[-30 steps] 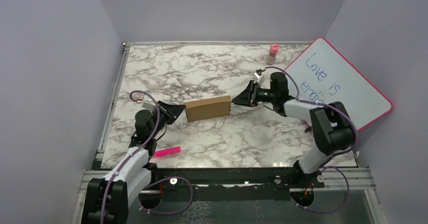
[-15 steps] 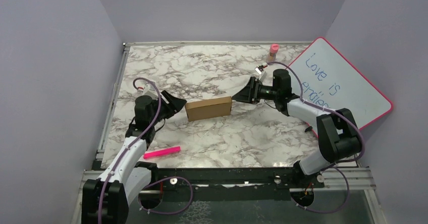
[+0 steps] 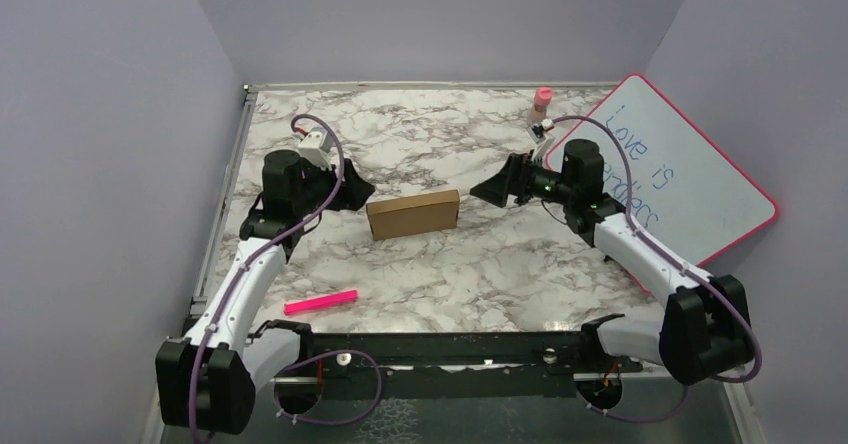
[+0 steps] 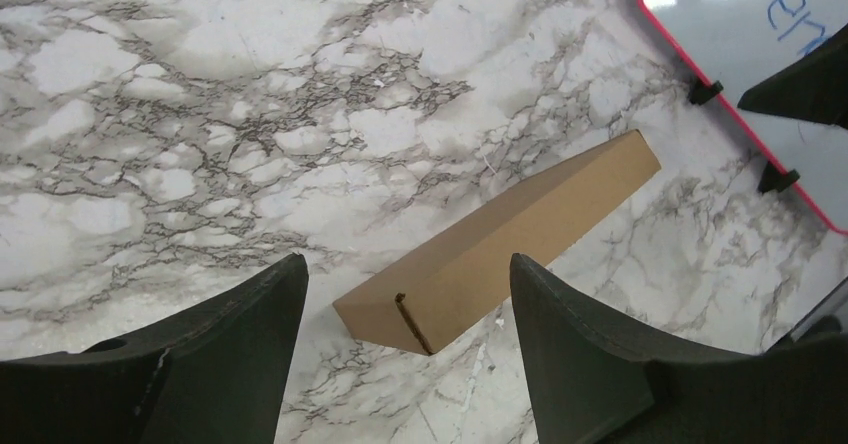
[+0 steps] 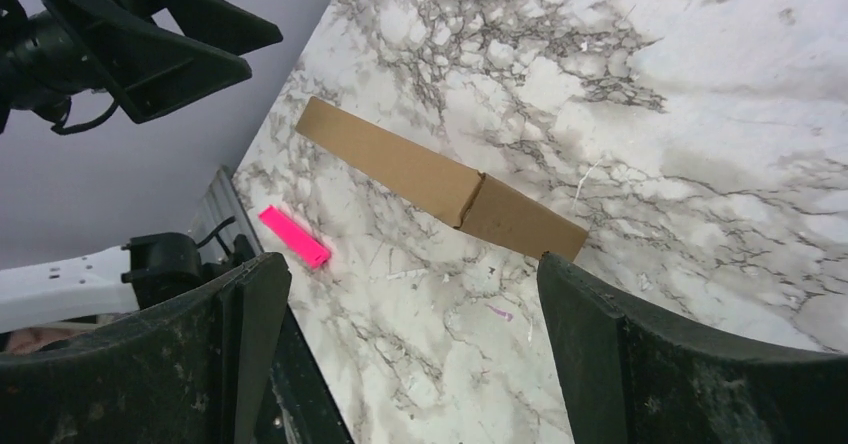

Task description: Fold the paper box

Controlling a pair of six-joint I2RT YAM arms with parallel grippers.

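Your left gripper (image 3: 358, 192) at the closed paper box's (image 3: 413, 213) 9 o'clock and right gripper (image 3: 487, 189) at 3 o'clock both hang clear, jaws spread wide.

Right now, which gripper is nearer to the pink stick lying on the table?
Left. The left gripper is beyond the pink stick, by the left end of the box. The right gripper is past the box's right end, farther away.

The whiteboard (image 3: 705, 189) reads "Love is" in blue handwriting.
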